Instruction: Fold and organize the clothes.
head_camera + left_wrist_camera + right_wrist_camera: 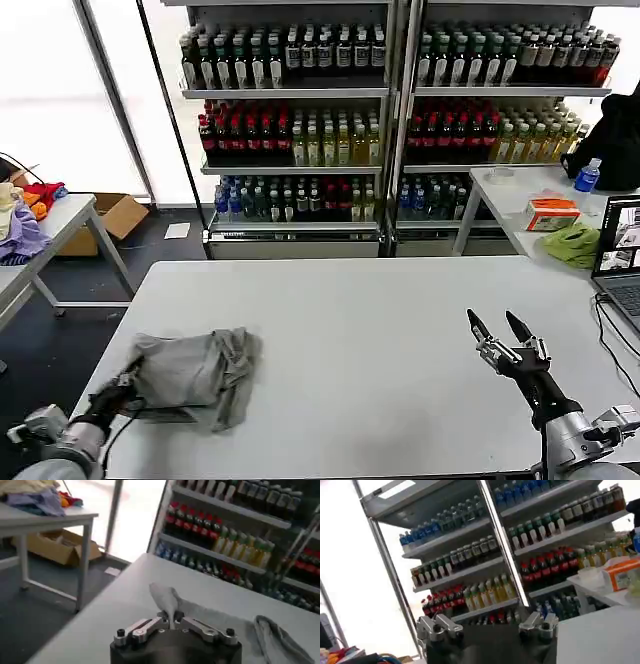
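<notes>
A grey shirt [195,375] lies on the near left part of the white tabletop [380,340], folded into a mostly flat rectangle with a rumpled right end and an edge trailing toward the robot. The left pincer [128,383] sits at the shirt's near left edge, and in the left wrist view its fingers are closed on a pinch of the cloth, a small peak of fabric [167,600] standing up between them. The right pincer [503,330] hovers above the bare right side of the tabletop, well apart from the shirt, its two fingers spread wide and holding nothing. The shirt looks light, soft and limp: it will sag and drape from whatever point is gripped, and it has no stiffness to hold a shape of its own. It is not fragile and should not slip much in a firm pinch, though a thin fold could slide out if only one layer is caught. Because it is folded over, a grip in the middle would likely gather several layers and bunch it up. The better holds are probably an outer edge such as a hem, shoulder or sleeve, one for each pincer, so the cloth can be drawn out flat. Which edge the left pincer has cannot be told.
</notes>
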You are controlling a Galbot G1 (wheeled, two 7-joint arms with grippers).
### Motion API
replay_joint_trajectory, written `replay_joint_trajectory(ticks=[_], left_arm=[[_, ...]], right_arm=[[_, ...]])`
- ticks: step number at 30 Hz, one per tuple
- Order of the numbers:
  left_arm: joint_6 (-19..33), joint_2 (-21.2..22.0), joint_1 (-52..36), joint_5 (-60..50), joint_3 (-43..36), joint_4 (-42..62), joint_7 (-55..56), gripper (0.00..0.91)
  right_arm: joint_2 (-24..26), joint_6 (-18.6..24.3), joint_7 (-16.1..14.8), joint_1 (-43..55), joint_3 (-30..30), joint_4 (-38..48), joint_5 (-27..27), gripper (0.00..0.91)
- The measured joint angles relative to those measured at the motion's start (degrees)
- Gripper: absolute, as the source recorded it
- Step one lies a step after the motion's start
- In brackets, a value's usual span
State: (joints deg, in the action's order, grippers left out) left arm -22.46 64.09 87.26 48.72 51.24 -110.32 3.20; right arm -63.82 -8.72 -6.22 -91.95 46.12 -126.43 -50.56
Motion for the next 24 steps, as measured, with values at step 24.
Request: replay_joint_trajectory(ticks=[24], left_arm=[[-5.44, -10.52, -2.80, 7.35, 0.07, -14.30, 10.33, 0.010]], right_arm=[[-0.56, 0.84, -0.54, 0.17, -0.01, 0.58, 1.62, 0.907]])
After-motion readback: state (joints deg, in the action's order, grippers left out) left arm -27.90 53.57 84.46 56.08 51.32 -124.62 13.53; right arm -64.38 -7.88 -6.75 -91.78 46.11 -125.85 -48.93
